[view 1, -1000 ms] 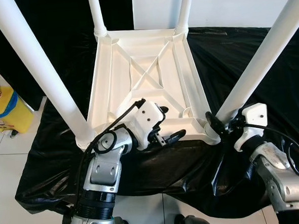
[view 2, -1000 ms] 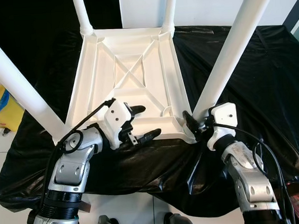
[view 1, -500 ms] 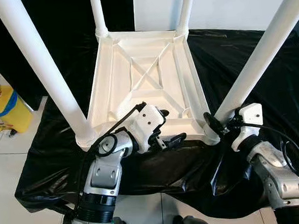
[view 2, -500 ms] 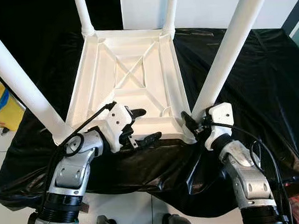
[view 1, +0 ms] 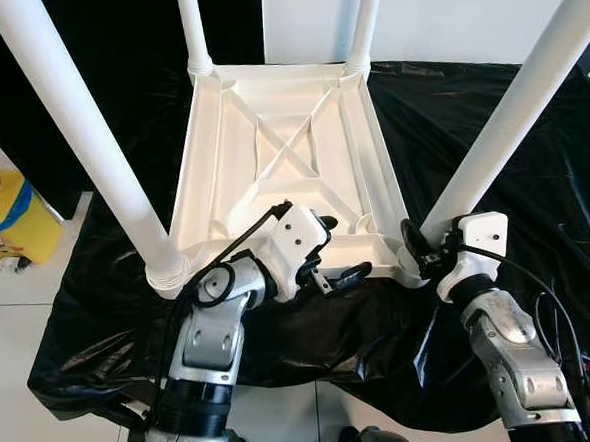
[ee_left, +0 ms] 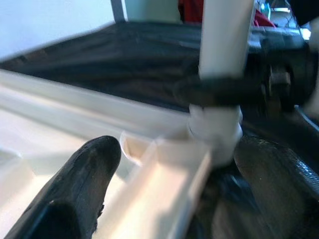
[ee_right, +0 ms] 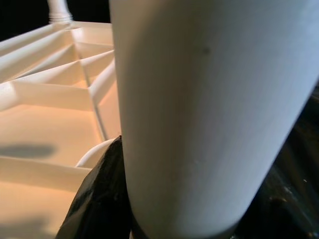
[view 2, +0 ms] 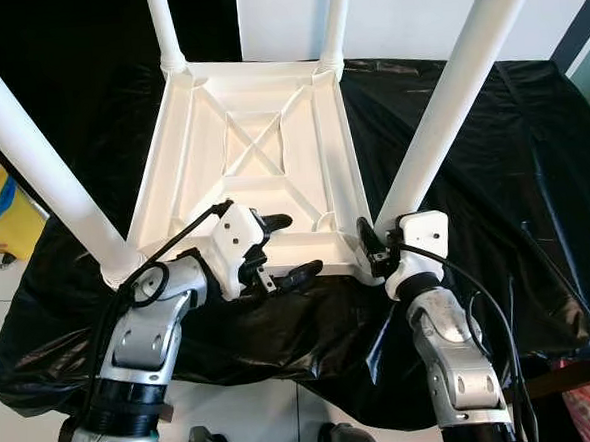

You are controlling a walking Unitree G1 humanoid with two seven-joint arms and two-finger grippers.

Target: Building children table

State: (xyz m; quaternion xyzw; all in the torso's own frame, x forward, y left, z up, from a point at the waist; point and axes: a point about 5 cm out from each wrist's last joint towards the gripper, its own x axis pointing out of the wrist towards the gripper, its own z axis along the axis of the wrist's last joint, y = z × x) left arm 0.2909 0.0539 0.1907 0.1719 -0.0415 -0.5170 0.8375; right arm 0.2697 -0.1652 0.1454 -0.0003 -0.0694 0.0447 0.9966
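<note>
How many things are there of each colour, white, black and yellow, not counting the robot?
White: 5, the upturned tabletop and four legs, near left, near right, far left, far right.
Black: 1, the plastic sheet.
Yellow: 1, the container on the floor.
Total: 7.

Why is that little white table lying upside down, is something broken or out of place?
Nothing looks broken. The white table lies top-down on the black sheet, all four legs standing in their corner sockets. The right gripper clasps the near right leg at its base; the left gripper straddles the near rim.
</note>
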